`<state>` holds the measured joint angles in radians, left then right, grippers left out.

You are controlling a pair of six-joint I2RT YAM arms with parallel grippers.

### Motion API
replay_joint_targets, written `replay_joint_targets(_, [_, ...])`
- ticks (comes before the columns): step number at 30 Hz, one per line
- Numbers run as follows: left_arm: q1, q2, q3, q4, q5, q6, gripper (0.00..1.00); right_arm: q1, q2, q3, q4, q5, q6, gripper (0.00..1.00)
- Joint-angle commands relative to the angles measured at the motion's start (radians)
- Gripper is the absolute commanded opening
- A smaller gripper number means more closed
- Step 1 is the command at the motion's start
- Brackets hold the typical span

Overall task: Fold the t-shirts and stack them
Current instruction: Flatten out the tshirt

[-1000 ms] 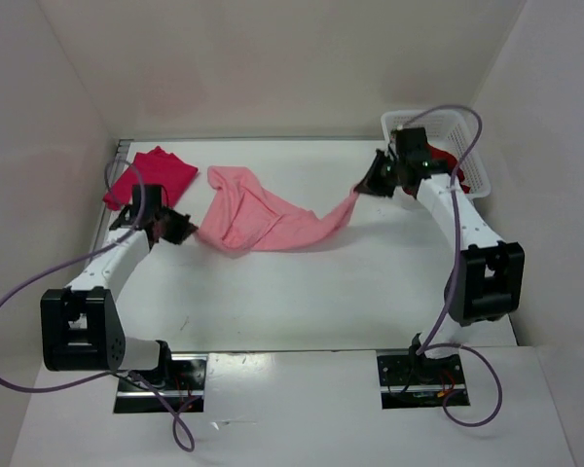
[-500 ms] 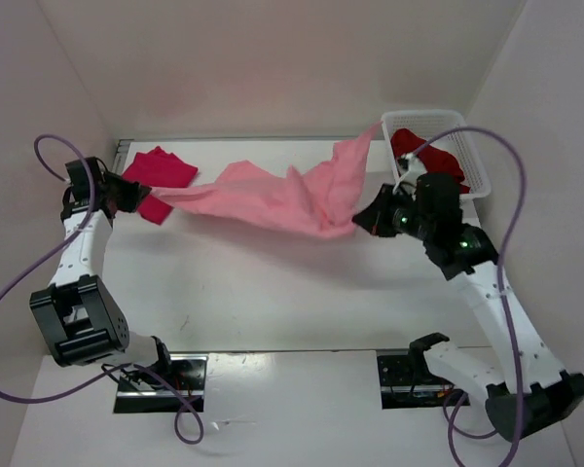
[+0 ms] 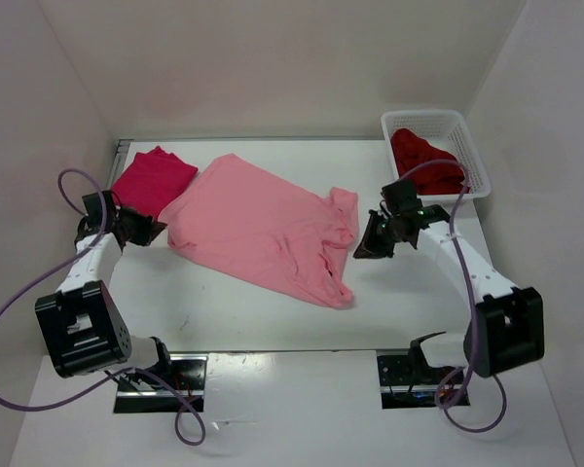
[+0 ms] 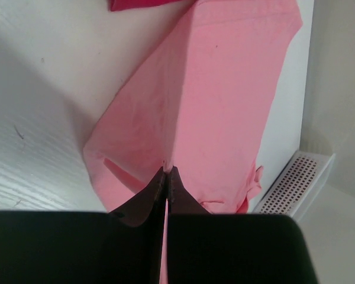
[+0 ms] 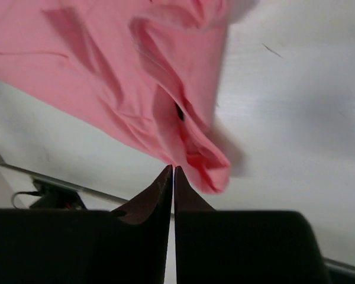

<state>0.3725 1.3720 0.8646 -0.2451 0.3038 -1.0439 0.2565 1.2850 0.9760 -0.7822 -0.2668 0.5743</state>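
2 grippers, 3 t-shirts, 1 basket. Left gripper point(image 4: 167, 173), near left: jaws clamped together on the left edge of the light pink t-shirt point(image 3: 263, 233), a pink sliver showing between the fingers. Right gripper point(image 5: 173, 170), right of centre: jaws all but together with only a hairline slit and no cloth seen in it. Its tips are just beside the shirt's rumpled right edge; can't tell if they touch. The pink shirt lies spread flat and slantwise across mid tabletop point(image 3: 234, 316), smooth on the left, wrinkled on the right, near-right corner bunched. Bright crimson t-shirt point(image 3: 151, 180) lies folded at far left, just beside the pink shirt's far-left corner. Dark maroon t-shirt point(image 3: 428, 161) is heaped inside the white mesh basket point(image 3: 438, 119) in the far right corner. Bare room: a wide strip along the near edge in front of the pink shirt, a patch between shirt and basket, and a thin strip along the far edge.
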Motion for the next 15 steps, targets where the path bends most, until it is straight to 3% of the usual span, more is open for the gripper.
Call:
replay_joint_targets(1, [0.006,-0.071,-0.025,0.026,0.023,0.068,0.0,0.035,0.142,0.085,0.214,-0.058,0.018,0.05])
replay_joint_targets(4, [0.006,-0.097,-0.041,-0.003,0.0,0.105,0.0,0.113,0.242,0.165,0.306,-0.039,0.018,0.05])
replay_joint_targets(8, [0.006,-0.117,-0.062,-0.003,0.0,0.137,0.0,0.228,0.422,0.327,0.348,-0.029,-0.013,0.46])
replay_joint_targets(15, [0.006,-0.151,-0.091,-0.013,0.029,0.148,0.0,0.351,0.664,0.515,0.357,-0.017,-0.065,0.6])
